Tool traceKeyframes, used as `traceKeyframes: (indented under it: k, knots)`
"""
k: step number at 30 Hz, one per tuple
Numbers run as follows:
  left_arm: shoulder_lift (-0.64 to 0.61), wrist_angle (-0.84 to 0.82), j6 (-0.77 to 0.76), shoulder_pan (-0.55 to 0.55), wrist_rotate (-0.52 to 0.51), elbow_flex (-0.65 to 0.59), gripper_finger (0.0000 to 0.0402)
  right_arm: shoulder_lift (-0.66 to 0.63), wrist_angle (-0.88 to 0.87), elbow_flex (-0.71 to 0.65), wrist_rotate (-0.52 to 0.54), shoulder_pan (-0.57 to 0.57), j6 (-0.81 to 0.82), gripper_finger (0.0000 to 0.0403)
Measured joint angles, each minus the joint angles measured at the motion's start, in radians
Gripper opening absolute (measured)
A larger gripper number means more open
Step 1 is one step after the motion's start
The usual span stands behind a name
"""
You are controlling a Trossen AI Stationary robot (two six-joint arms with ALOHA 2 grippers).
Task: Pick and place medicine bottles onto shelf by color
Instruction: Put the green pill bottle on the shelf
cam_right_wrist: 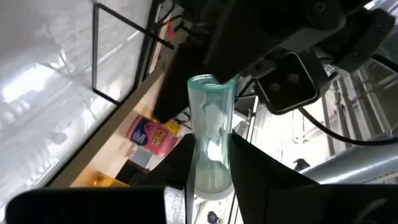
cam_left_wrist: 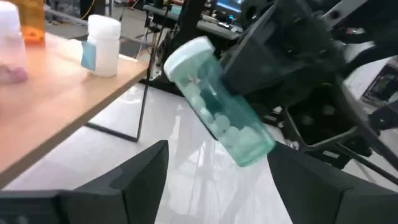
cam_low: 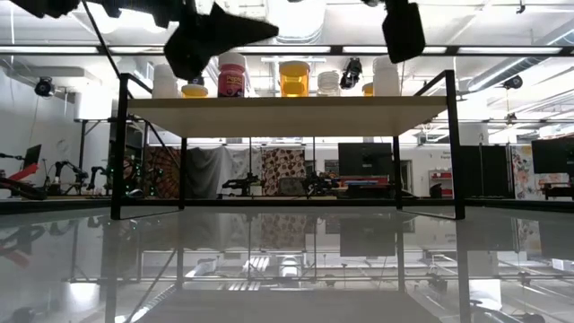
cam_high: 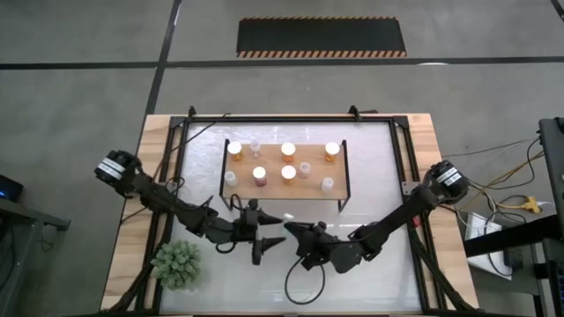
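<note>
While the green bottle [cam_left_wrist: 219, 102] hangs in the air between the two arms, just in front of the shelf [cam_high: 339, 172], your right gripper [cam_high: 295, 232] is pinched tight on its cap end. Your left gripper [cam_high: 264, 245] sits just beside it with its fingers spread wide and nothing in them. I think it could slip and fall if you let go before the left fingers squeeze.
</note>
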Motion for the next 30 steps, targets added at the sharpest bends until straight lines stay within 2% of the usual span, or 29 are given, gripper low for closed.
traceKeyframes:
  k: [11, 23, 30]
  knots:
    - [0.015, 0.034, -0.013, 0.005, -0.009, 0.001, 0.0251, 0.014, -0.056, 0.026, -0.013, -0.012, -0.003, 0.0070]
    - [0.015, 0.065, -0.065, 0.018, -0.003, 0.000, 0.0152, 0.014, -0.061, 0.023, -0.015, -0.020, -0.059, 0.0070]
    - [0.015, 0.064, -0.068, 0.018, -0.010, 0.000, 0.0122, 0.014, -0.064, 0.023, -0.013, -0.031, -0.064, 0.0073]
